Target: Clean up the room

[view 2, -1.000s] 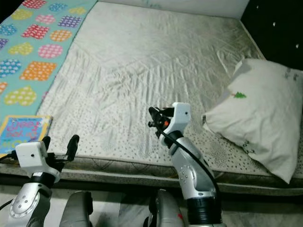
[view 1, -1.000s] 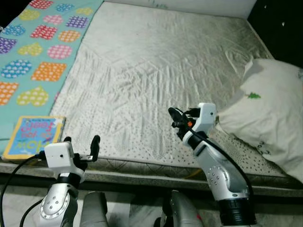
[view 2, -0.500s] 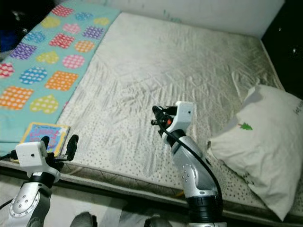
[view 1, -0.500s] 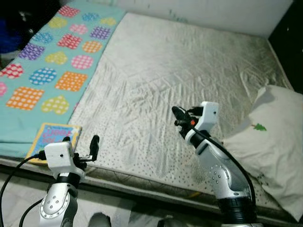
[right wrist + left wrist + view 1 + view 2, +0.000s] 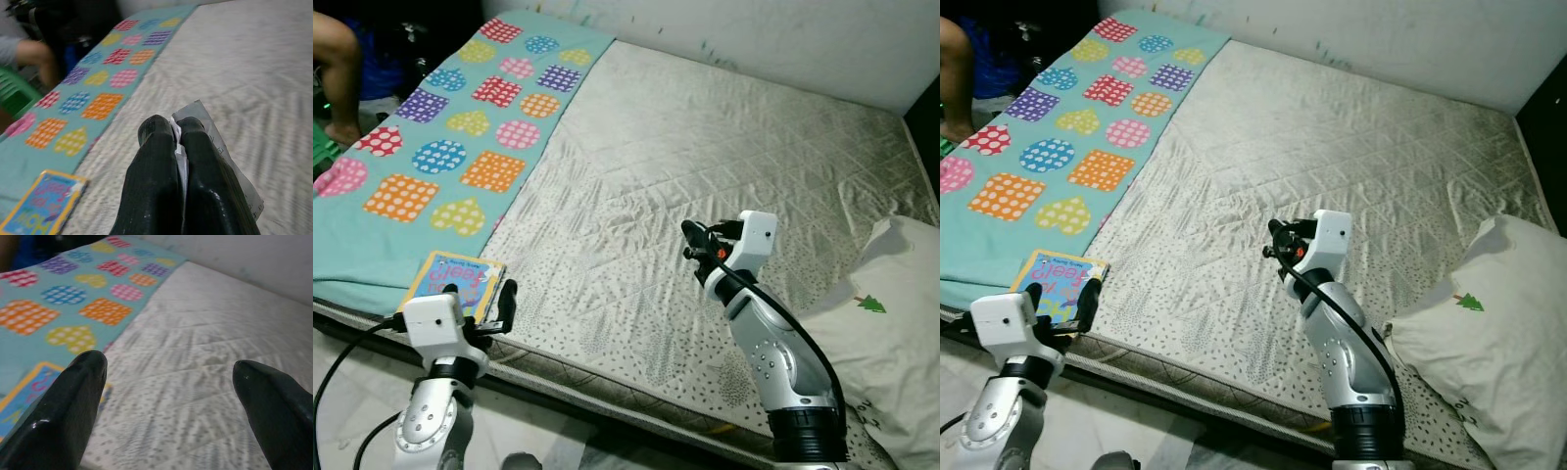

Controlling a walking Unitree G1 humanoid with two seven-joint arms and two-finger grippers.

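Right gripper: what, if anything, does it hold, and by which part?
The right gripper pinches a crumpled white wrapper by one edge; the rest sticks out beside its fingers.

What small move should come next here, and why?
Probably carry the crumpled wrapper off the bed to a bin. The right gripper is shut on it above the mattress. The left gripper is open, beside the picture book at the mattress edge; that looks like the following pickup.

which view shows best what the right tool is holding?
Right wrist view: a white scrap of paper is pinched between the shut fingers of the right tool. In the eye views the right tool is small and the paper can't be made out.
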